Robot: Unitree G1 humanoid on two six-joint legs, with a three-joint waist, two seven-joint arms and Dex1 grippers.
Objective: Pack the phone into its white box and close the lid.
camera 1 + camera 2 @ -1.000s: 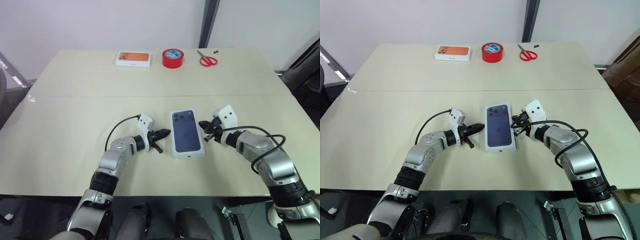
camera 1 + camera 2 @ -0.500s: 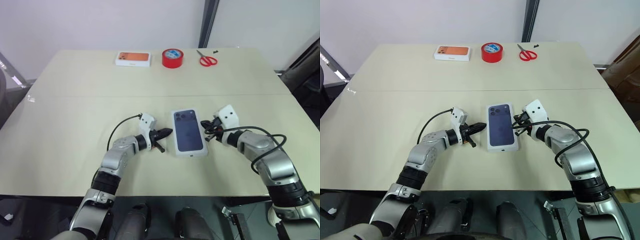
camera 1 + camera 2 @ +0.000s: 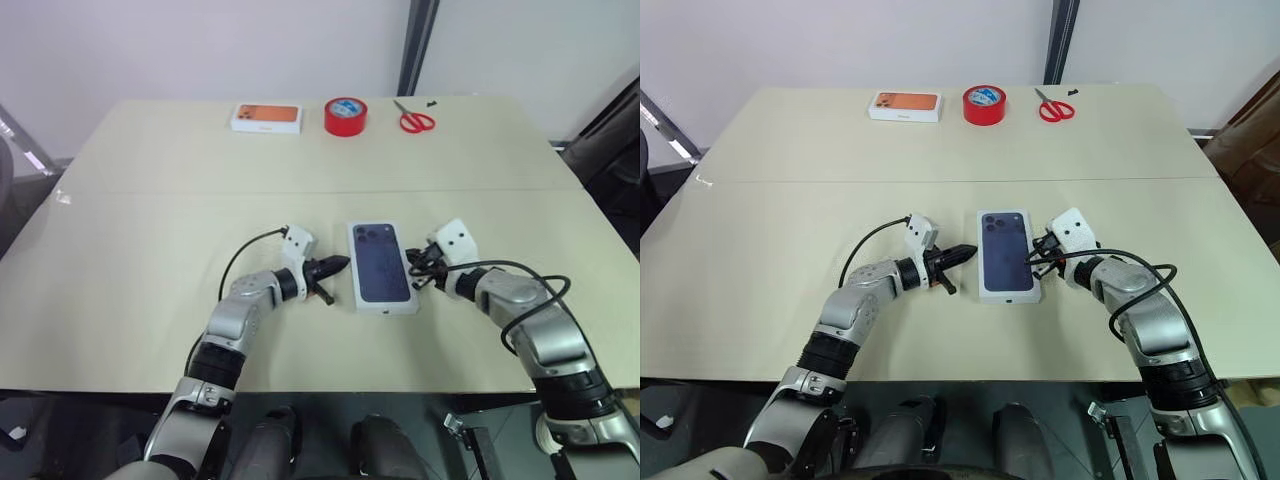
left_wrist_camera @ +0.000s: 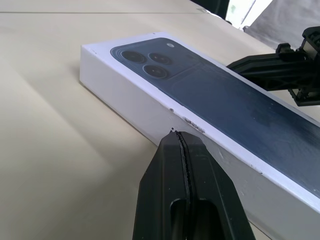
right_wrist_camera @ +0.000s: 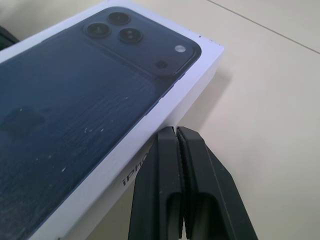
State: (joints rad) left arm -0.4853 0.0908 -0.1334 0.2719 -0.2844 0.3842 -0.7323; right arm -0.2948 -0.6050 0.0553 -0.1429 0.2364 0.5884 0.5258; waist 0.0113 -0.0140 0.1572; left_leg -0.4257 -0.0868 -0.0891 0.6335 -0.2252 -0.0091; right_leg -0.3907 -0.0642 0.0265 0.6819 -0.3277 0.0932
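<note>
A closed white package lies mid-table: the lid (image 3: 381, 266), whose top bears a picture of a dark navy phone, sits over the white box and covers it. The phone itself is hidden. My left gripper (image 3: 340, 264) is shut, and its tip (image 4: 179, 136) touches the lid's left long side. On the opposite long side, near the camera end of the picture, my right gripper (image 3: 413, 270) is also shut. Its tip (image 5: 176, 131) rests against the lid. Neither gripper holds anything.
Along the table's far edge stand a white box with an orange picture (image 3: 267, 117), a red tape roll (image 3: 345, 116) and red scissors (image 3: 414, 121). A seam (image 3: 180, 192) crosses the tabletop behind the package. Bare tabletop lies on both sides.
The closed package has slid slightly to the right and straightened. The left gripper's tip stayed against it. The right gripper has sunk a little along the right side.
</note>
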